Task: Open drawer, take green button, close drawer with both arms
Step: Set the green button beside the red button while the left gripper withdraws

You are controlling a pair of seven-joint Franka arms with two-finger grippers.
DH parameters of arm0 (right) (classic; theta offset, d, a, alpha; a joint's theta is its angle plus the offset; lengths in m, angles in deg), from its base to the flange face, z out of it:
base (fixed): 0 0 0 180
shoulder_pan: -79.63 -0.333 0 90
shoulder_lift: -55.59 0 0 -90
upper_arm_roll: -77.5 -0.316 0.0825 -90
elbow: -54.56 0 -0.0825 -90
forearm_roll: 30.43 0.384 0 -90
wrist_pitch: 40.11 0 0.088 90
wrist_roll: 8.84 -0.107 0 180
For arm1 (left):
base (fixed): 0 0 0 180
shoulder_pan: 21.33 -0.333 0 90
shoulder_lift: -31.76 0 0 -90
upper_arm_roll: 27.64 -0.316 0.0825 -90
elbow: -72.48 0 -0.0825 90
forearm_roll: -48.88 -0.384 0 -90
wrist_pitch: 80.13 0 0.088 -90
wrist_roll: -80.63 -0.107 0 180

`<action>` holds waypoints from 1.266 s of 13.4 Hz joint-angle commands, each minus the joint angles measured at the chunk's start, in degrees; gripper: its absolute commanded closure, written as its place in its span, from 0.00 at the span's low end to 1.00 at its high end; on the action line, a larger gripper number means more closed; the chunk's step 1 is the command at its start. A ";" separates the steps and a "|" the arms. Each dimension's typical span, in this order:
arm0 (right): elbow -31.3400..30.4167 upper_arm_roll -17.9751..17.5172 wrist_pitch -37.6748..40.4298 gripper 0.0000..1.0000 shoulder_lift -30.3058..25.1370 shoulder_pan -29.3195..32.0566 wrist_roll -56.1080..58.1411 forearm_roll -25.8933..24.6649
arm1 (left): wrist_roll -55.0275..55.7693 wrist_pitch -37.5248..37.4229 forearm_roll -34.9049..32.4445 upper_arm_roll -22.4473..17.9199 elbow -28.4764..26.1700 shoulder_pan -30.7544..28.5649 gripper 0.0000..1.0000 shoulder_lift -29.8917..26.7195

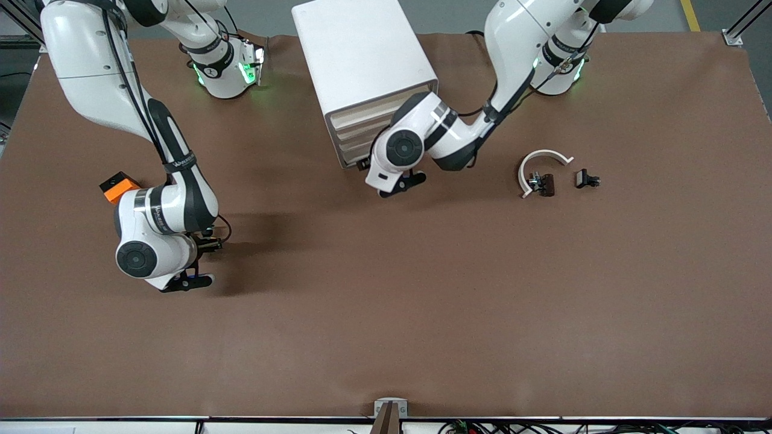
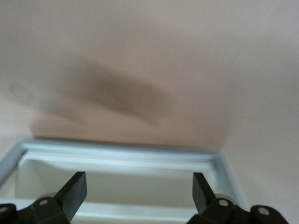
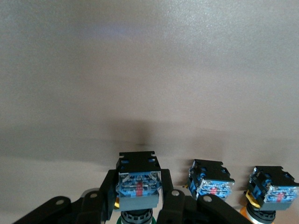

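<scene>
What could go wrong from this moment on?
1. The right gripper is shut on the button; two other buttons stand close beside it, so lifting may knock them.
2. The left gripper, open at the cabinet, could catch a wrong drawer, as the fronts look alike.

White lettering runs along the black band of the right arm [image 1: 181, 161], too small to make out; a "1" marks that arm's base [image 1: 212, 70]. No other text is readable.
</scene>
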 commanded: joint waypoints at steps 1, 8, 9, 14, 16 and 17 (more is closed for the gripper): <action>0.13 -0.43 -0.35 0.55 0.24 0.23 -0.88 -0.67 | -0.09 -4.41 -1.86 -5.19 5.94 -0.99 0.00 -0.55; 0.56 -0.43 1.23 0.00 -0.28 0.14 -0.88 -0.67 | -1.93 -4.67 -15.50 -9.79 8.42 -9.58 0.00 -5.46; 0.74 -0.43 1.67 0.00 -0.63 0.14 -0.88 -0.67 | -3.77 -5.20 -15.51 -9.79 8.16 -11.86 0.00 -6.87; 0.74 -0.60 2.29 0.00 -4.14 0.14 -1.23 -0.59 | -15.97 -13.19 -15.51 -9.88 8.25 -21.01 0.00 -16.00; 0.74 -0.69 2.29 0.00 -5.64 0.49 -1.49 -0.50 | -17.05 -15.21 -16.03 -9.88 8.16 -23.91 0.00 -19.78; 0.65 -0.69 2.29 0.00 -6.51 0.58 -1.67 -0.50 | -17.49 -16.35 -16.99 -9.88 8.07 -24.71 0.00 -21.54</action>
